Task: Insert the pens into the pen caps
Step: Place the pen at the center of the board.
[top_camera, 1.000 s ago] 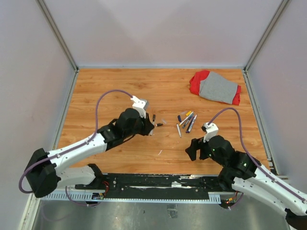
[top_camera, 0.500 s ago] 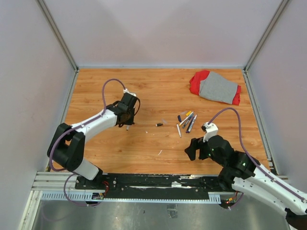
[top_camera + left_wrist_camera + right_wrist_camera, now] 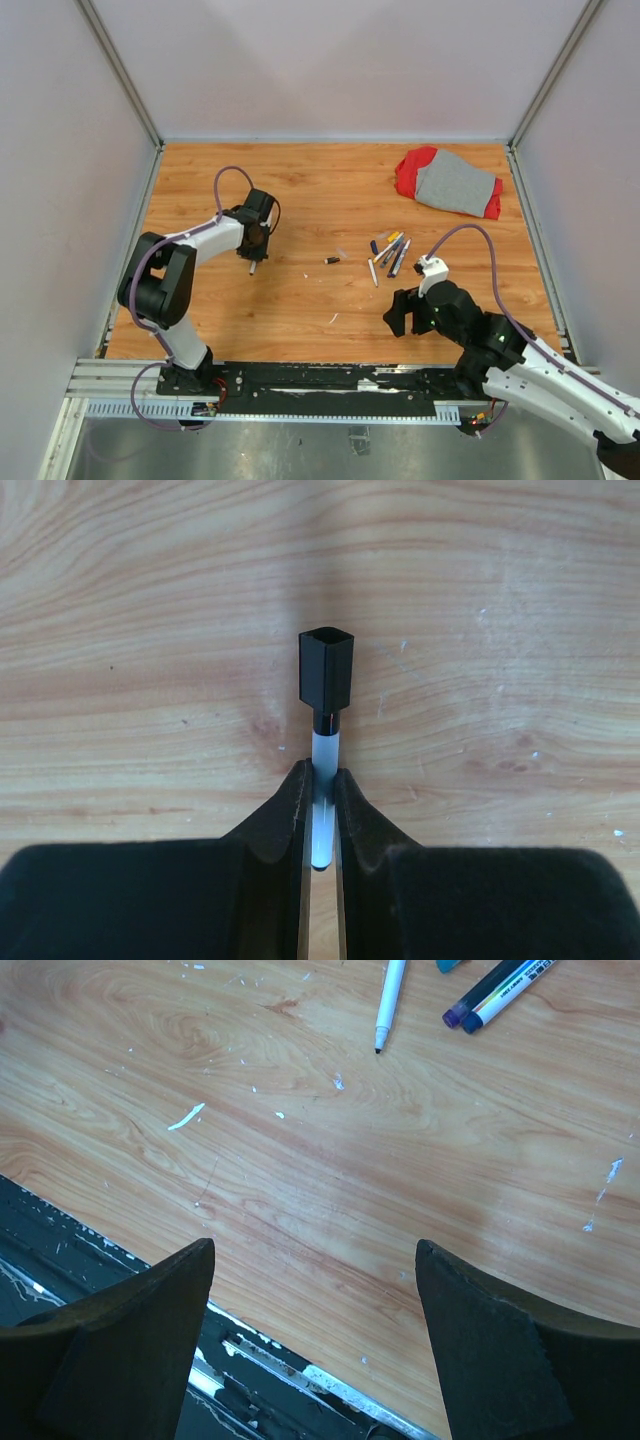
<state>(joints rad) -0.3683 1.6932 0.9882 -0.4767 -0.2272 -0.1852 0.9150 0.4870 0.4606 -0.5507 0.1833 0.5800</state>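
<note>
Two robot arms are working over a wooden counter. The left pincer is pinching a white pen by its barrel, the jaws drawn in narrow so both inner faces are pressing on it. A black cap is sitting on the pen's far end, pointing away from the pincer and hanging just above the wood at the counter's left side. It looks seated, though how firmly cannot be told.

The right pincer is hovering with its jaws spread wide, holding and touching nothing, low over the near edge of the counter on the right.

The rest of the pens are lying in a loose cluster right of centre, just beyond the right pincer. Nearest to it is an uncapped white pen with its dark tip showing. One loose cap is lying alone between the cluster and the left pincer, well apart from both. A white scrap is lying nearer the front, and a red and grey cloth is bunched in the far right corner.

This seems to be the end of one pairing: a pen is capped and in hand. The next move probably calls for setting it down, then lining up a bare pen tip squarely with the loose cap's opening.
</note>
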